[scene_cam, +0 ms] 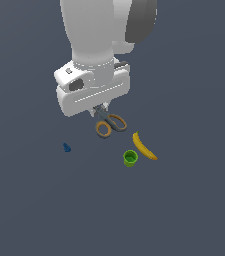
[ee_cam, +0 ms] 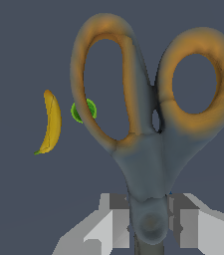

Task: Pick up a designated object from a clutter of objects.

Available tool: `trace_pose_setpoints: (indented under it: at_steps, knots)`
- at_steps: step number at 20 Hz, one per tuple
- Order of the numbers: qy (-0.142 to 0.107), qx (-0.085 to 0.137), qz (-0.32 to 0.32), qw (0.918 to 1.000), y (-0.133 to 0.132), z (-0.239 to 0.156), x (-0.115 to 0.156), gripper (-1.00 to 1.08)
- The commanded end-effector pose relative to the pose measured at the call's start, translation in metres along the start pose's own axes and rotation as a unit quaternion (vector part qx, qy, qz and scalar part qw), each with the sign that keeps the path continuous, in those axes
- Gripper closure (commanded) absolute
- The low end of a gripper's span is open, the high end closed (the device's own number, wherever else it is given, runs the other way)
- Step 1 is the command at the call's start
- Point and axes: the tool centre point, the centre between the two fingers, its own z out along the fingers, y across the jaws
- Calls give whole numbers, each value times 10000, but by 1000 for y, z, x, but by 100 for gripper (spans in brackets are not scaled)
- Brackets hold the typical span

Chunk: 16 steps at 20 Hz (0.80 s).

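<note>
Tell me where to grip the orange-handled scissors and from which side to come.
Grip the orange-handled scissors with grey metal blades at the narrow grey neck by the pivot, coming from above with a finger on each narrow side edge. The oval handle loops are too wide and hollow for a firm pinch. The hand already straddles that neck in the wrist view; whether the scissors are off the surface cannot be told.

The arm (scene_cam: 91, 30) is a thick white cylinder with a dark grey curved panel on one side. Its hand (scene_cam: 94, 90) is a white, boxy block with rounded corners, a dark recess and a thin seam along its face. The fingers (ee_cam: 114, 226), below that block, are pale grey and square-edged.
</note>
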Motion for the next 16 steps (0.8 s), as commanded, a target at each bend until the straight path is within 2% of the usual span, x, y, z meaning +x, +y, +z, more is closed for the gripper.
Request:
trace_pose_setpoints:
  at_steps: [1,8,16]
  knots:
    - [0,0,0,10000,2,-25,5,108]
    - [-1,2,3,10000,7,-79,17,108]
    - [-1,2,3,10000,11,-113,26,108]
